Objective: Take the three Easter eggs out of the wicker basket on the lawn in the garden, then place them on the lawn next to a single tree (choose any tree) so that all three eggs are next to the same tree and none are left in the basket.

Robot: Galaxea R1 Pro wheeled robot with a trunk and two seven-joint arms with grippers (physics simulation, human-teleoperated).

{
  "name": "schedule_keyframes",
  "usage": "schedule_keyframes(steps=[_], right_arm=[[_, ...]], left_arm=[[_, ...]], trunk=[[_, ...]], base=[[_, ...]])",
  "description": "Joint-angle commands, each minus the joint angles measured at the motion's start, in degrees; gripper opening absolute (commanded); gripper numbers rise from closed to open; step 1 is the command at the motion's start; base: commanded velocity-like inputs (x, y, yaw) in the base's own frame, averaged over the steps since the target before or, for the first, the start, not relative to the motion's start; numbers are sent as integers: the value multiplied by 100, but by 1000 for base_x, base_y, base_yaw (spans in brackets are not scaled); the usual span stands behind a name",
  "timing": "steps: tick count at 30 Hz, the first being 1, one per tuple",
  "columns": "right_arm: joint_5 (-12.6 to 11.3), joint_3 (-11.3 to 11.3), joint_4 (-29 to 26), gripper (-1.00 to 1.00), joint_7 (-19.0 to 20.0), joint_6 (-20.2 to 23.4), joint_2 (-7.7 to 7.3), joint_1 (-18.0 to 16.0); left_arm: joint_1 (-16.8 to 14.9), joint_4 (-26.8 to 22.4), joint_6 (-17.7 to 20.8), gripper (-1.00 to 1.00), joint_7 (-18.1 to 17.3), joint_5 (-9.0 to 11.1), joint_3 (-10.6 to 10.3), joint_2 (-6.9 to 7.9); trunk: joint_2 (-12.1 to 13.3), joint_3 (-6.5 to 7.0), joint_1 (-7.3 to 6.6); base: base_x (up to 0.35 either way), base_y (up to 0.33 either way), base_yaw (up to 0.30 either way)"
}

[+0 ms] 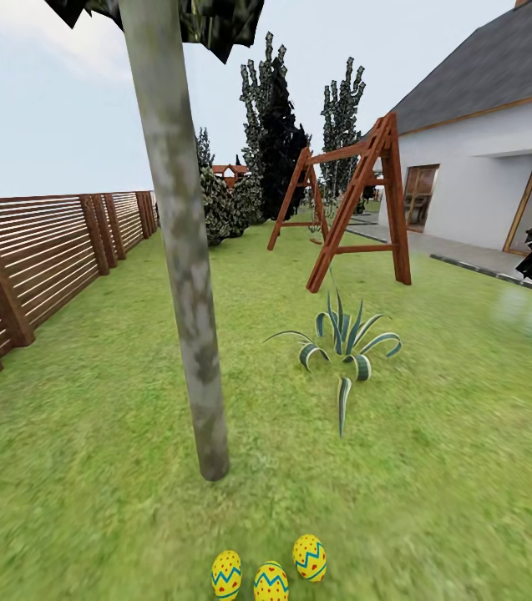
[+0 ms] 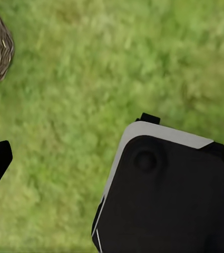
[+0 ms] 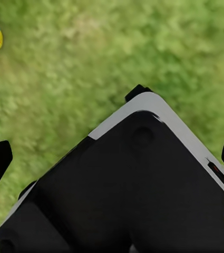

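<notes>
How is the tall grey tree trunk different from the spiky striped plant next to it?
The pale grey-green mottled tree trunk is one thick, smooth pole rising out of the head view; the striped green-and-white spiky plant stays low and fans out many thin curling leaves. The trunk stands nearer the three yellow dotted Easter eggs than the plant does. Both grow from the green lawn.

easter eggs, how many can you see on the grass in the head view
3, standing in a row on the lawn near the tree: left egg, middle egg, partly cut off by the frame, right egg.
</notes>
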Motion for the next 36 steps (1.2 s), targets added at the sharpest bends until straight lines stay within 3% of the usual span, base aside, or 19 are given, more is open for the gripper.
schedule_keyframes(steps=[1,36], right_arm=[[-59,5,1,100,16,36,12,-1],[-75,-13,67,100,16,37,71,-1]], left_arm=[[-3,1,-20,100,25,53,-46,2],[-3,0,-9,100,34,45,-31,0]], trunk=[[-9,-9,3],[-9,-9,3]], base=[[0,0,0],[0,0,0]])
